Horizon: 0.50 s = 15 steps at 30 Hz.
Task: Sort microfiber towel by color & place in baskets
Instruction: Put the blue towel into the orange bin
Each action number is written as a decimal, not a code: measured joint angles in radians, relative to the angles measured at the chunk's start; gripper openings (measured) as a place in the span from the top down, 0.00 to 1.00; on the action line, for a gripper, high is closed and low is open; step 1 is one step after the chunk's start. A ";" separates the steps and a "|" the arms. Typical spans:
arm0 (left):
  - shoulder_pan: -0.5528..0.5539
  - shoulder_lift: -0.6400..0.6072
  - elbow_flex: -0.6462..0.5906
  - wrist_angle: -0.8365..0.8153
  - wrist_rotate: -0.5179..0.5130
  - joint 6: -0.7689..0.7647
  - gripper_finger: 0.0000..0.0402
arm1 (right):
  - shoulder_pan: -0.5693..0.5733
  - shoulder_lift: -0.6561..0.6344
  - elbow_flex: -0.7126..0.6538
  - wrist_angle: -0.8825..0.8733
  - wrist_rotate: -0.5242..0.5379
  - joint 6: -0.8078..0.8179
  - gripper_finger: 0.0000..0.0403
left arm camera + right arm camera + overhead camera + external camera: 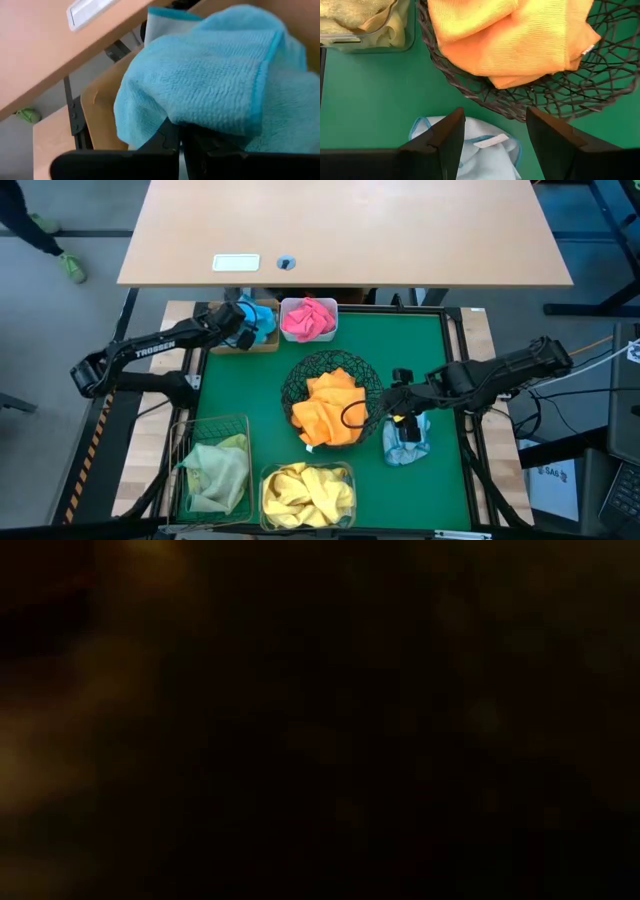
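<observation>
Sorting is nearing completion. Orange towels [328, 410] are lying in the black wire bowl [296, 384] at mat centre. The right gripper [495, 137], jaws apart and empty, is hovering over the last pale blue towel [407, 442] near the mat's right edge. The left gripper [243, 327] is sitting at the tan tray [228, 345] in the far left corner, pinching a blue towel [210, 85].

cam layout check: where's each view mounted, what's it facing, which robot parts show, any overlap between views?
High: overhead, straight down on the green mat; both arms, left gripper, right gripper.
Low: table height, nearly black; nothing readable.
Left wrist: on the left arm, facing the blue towel in the tan tray; own fingers beneath it.
Right wrist: on the right arm, own fingers spread above the light blue towel.
Shared: high and right wrist both show the orange towel in the black wire bowl.
</observation>
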 joint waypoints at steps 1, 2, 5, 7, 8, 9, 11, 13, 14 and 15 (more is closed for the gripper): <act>0.000 0.000 -0.008 0.001 -0.001 0.000 0.99 | 0.000 0.000 -0.009 0.011 0.000 0.000 0.48; 0.000 0.000 -0.012 0.001 -0.001 0.000 0.99 | 0.000 0.000 -0.017 0.019 0.000 0.000 0.48; -0.001 0.000 -0.014 0.007 -0.003 0.001 0.95 | 0.000 0.000 -0.030 0.024 0.000 0.000 0.48; -0.001 0.000 -0.014 0.025 -0.011 0.001 0.93 | 0.000 0.000 -0.034 0.021 0.000 0.004 0.48; -0.001 0.000 -0.014 0.034 -0.011 -0.005 0.93 | 0.000 0.000 -0.034 0.017 -0.001 0.017 0.48; -0.001 0.000 -0.014 0.036 -0.010 -0.019 0.92 | 0.000 0.000 -0.034 0.015 -0.003 0.033 0.48; -0.001 0.000 -0.014 0.039 -0.010 -0.048 0.89 | 0.000 0.000 -0.034 0.015 -0.023 0.078 0.48; -0.001 0.000 -0.014 0.041 -0.009 -0.077 0.86 | 0.000 0.000 -0.034 0.012 -0.055 0.114 0.48; -0.001 0.000 -0.014 0.041 -0.009 -0.092 0.84 | 0.002 0.000 -0.039 0.015 -0.068 0.125 0.48; -0.001 0.000 -0.014 0.041 -0.007 -0.106 0.82 | 0.006 0.000 -0.049 0.015 -0.085 0.132 0.48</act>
